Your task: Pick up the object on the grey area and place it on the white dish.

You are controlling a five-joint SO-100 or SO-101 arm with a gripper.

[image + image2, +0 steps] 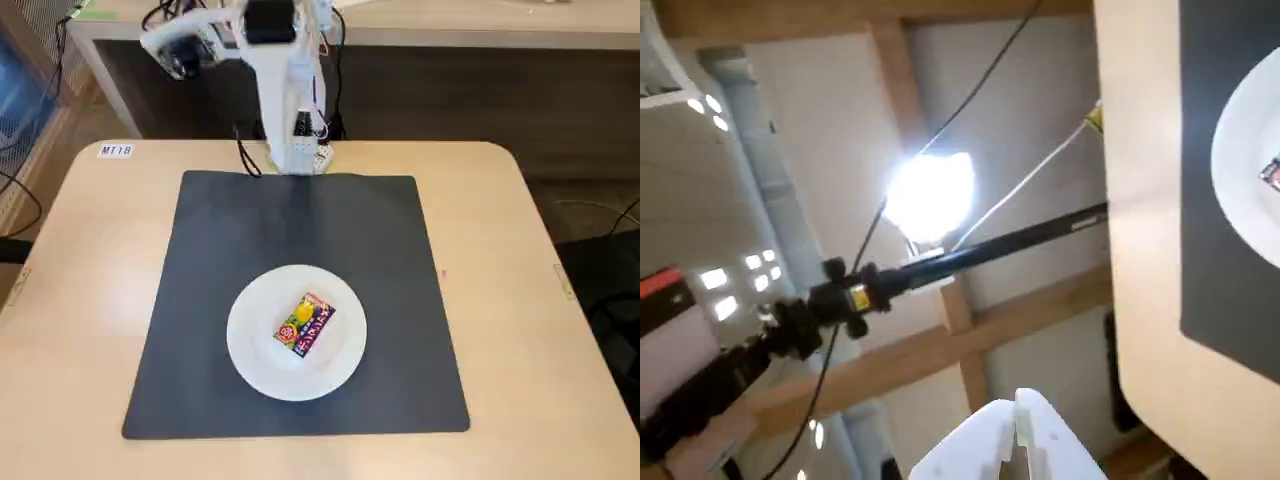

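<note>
The object (pixel 304 323), a small red and yellow box with purple print, lies flat in the middle of the white dish (pixel 252 345). The dish sits on the grey area (pixel 215 260), toward its front. My arm (pixel 285 90) is folded back behind the mat, high above the table and far from the dish. In the wrist view my gripper (pixel 1018 428) enters from the bottom edge, its white fingers together with nothing between them. That view also catches the dish's rim (pixel 1245 160), a sliver of the object (pixel 1271 172) and the mat (pixel 1225 60) at the right edge.
The beige tabletop (pixel 90 260) surrounds the mat, with a label (pixel 116 150) at its back left corner. Cables (pixel 245 155) hang by the arm's base. In the wrist view a black tripod (pixel 870 290) and a bright lamp (pixel 930 195) stand beyond the table.
</note>
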